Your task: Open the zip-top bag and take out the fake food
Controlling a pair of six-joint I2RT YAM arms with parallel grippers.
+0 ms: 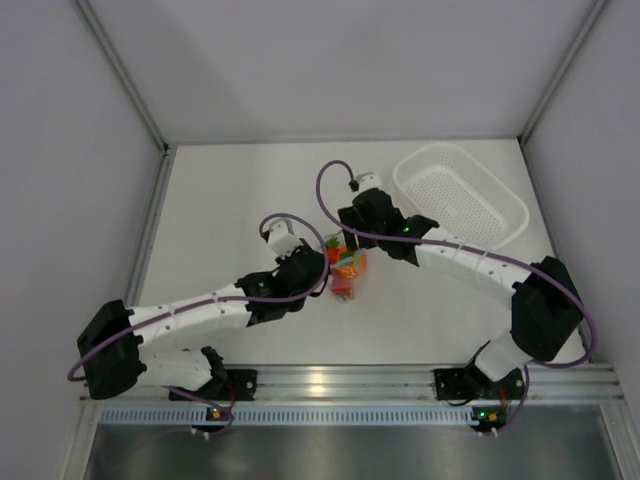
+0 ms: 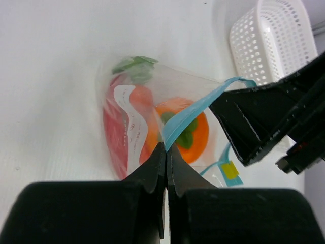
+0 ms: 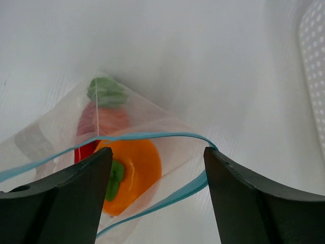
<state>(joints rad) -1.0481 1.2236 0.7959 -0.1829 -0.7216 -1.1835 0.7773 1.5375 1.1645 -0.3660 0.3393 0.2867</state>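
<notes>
A small clear crinkly plastic zip-top bag (image 2: pixel 170 86) with a light blue zip strip (image 2: pixel 203 104) is held up over the middle of the white worktop (image 1: pixel 230 200), between the two arms. Its mouth gapes, the two halves of the strip bowed apart. Inside sit a round orange (image 3: pixel 134 170) with a green top, an orange carrot (image 3: pixel 106 119) with green leaves, blurred by the plastic, and a red chili pepper (image 2: pixel 114 137) along the bag's side. A white printed label shows on the film.

The left gripper (image 2: pixel 166 150) has its jaws pressed together, pinching one end of the blue strip. The right gripper (image 3: pixel 157 152) has its jaws spread wide over the open mouth, one half of the strip running between them and touching one finger.

The worktop is matte white. A white perforated plastic basket (image 1: pixel 455 195) stands at its far right corner, well apart from the bag. Pale grey walls (image 1: pixel 300 60) enclose three sides, and a metal rail (image 1: pixel 330 380) runs along the near edge.
</notes>
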